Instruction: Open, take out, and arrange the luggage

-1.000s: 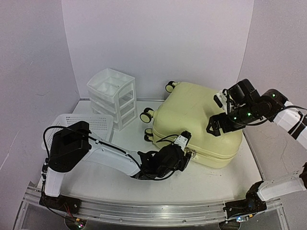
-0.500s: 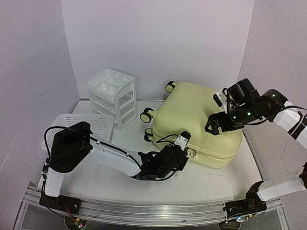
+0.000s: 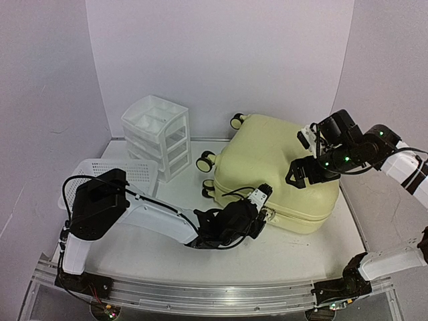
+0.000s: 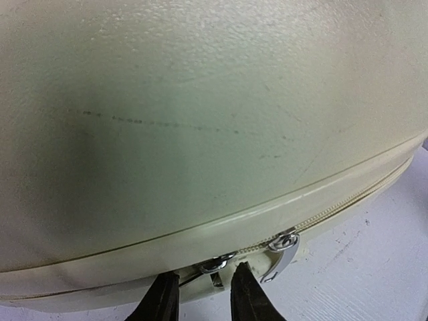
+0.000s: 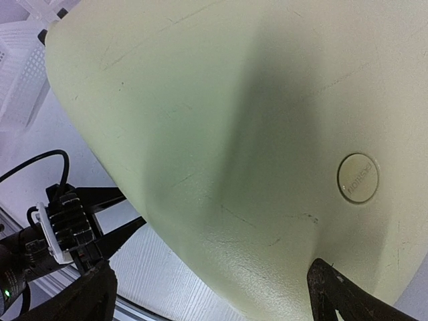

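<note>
Left gripper (image 4: pixel 204 273) brackets a zipper pull (image 4: pixel 215 265) on the luggage's (image 3: pixel 281 167) near seam, pinch unclear, while the right gripper (image 5: pixel 212 265), splayed wide, hovers over the lid, probably steadying it.

1. Luggage (image 3: pixel 277 170): hard pale yellow shell, finely pebbled, with a soft satin sheen; thin dark scuffs and scratches cross it.
2. Badge (image 5: pixel 358 178): round and embossed, same colour as the shell, with a smooth rim.
3. Zip (image 4: pixel 334 210): cream teeth set along a smooth moulded band.
4. Pulls (image 4: pixel 281 254): bright, polished metal.
5. Wheels (image 3: pixel 204 160): smooth black and cream plastic.
6. Drawer unit (image 3: pixel 157 134): smooth white plastic, slightly glossy.
7. Basket (image 3: pixel 127 172): white plastic mesh.
8. Surface (image 3: pixel 281 254): white and matt, with faint grey marks beside the luggage.
9. Rail (image 3: pixel 200 292) along the near edge: bare silvery metal.
10. Left end effector (image 4: pixel 205 273): its fingers (image 4: pixel 249 299) are black and matt.
</note>
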Motion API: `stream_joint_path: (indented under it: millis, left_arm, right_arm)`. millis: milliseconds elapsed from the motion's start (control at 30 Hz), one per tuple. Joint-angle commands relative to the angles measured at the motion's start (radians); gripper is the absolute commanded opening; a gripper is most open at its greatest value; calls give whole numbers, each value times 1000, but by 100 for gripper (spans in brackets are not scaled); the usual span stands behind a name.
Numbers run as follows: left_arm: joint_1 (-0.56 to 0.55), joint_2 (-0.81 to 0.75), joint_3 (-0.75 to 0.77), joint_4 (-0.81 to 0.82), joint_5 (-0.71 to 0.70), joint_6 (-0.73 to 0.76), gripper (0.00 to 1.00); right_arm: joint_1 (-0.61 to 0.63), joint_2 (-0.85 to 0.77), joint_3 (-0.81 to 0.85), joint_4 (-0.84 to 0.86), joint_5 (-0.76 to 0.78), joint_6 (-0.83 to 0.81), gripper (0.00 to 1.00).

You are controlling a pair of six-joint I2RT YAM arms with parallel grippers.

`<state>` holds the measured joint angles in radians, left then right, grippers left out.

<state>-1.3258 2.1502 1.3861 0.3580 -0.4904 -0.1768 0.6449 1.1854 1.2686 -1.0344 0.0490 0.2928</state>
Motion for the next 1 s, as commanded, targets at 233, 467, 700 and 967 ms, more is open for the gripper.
stream_joint_path:
  millis: [233, 467, 700, 967]
  left_arm:
    - [5, 24, 69, 48, 1, 31, 13]
    - [8, 5, 38, 51, 65, 37, 1]
    - [30, -45, -24, 52, 235, 14, 0]
    - [132, -129, -159, 166, 637, -89, 43]
  right_arm:
    - [3, 6, -3, 39, -5, 14, 98]
    - [4, 16, -3, 40, -5, 14, 98]
    - [3, 12, -8, 38, 3, 12, 98]
    - [2, 2, -18, 38, 7, 11, 98]
